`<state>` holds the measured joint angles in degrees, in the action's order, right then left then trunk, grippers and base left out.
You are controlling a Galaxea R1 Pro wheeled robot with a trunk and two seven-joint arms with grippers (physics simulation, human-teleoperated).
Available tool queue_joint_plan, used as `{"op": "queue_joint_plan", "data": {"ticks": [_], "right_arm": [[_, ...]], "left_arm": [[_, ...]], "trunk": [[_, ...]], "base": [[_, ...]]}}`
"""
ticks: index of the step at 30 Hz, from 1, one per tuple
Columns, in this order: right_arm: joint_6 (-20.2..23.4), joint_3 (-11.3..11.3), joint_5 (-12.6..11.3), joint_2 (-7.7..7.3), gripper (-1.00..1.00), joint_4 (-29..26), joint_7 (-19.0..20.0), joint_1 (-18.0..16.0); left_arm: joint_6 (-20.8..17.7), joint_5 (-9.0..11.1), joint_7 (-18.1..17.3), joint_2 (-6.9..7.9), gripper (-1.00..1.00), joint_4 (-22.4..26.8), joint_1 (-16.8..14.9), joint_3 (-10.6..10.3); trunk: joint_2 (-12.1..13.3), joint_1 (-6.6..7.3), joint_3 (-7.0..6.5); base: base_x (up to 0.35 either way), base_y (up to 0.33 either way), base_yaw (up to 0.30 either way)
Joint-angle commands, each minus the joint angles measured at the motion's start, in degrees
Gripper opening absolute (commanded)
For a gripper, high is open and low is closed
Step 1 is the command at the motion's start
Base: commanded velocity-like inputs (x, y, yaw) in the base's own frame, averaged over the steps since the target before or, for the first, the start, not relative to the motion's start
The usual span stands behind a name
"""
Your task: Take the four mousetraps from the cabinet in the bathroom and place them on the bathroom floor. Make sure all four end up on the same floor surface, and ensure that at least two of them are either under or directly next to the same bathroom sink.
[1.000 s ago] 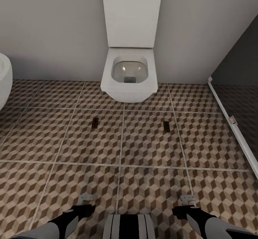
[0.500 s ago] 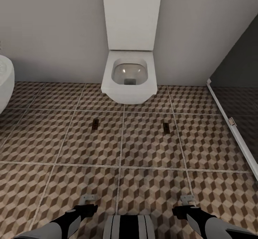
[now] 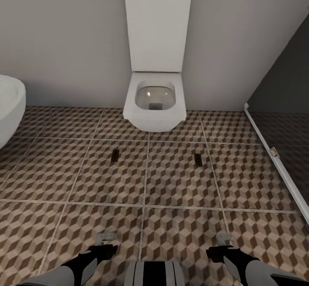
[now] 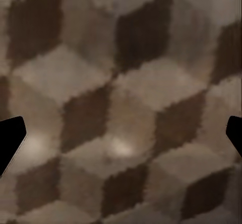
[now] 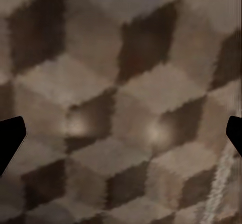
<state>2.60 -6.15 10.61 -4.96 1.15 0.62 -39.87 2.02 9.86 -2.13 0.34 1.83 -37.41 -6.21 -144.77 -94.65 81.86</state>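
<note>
Two mousetraps lie flat on the bathroom floor (image 3: 171, 217) in front of the toilet, each a small dark-brown rectangle: one at the left (image 3: 114, 156) and one at the right (image 3: 198, 159). They are about a tile apart. My left gripper (image 3: 106, 237) and right gripper (image 3: 224, 238) hang low over the cube-patterned tiles at the near edge of the head view, well short of the traps. Both are open and hold nothing. In the wrist views the left gripper (image 4: 121, 138) and right gripper (image 5: 121, 138) have bare tile between their wide-apart fingertips. The cabinet and the sink are out of view.
A white wall-hung toilet (image 3: 154, 101) stands at the far wall, in the middle. A rounded white fixture (image 3: 8, 105) juts in at the left edge. A grey glass partition with a pale bottom rail (image 3: 279, 161) runs along the right.
The whole head view has shifted: the toilet sits lower and smaller and more of the white fixture at the left shows, so the camera moved. The traps and both grippers keep their places.
</note>
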Motion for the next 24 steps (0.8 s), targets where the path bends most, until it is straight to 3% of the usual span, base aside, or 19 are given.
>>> {"op": "queue_joint_plan", "data": {"ticks": [1, 24], "right_arm": [[0.08, -0.48, 0.62, 0.0, 1.0, 0.08, 0.05, -0.05], [-2.64, -0.44, 0.59, 0.21, 1.0, 0.04, -0.8, -0.03]], "left_arm": [[0.19, 0.6, -0.19, 0.02, 1.0, -0.06, -0.03, -0.48], [0.18, 0.53, -0.09, 0.01, 1.0, 0.1, -0.03, -0.47]], "trunk": [[0.0, 0.03, -0.2], [0.31, 0.63, -5.29]], "base": [[0.0, 0.0, 0.0], [0.0, 0.0, 0.0]]}}
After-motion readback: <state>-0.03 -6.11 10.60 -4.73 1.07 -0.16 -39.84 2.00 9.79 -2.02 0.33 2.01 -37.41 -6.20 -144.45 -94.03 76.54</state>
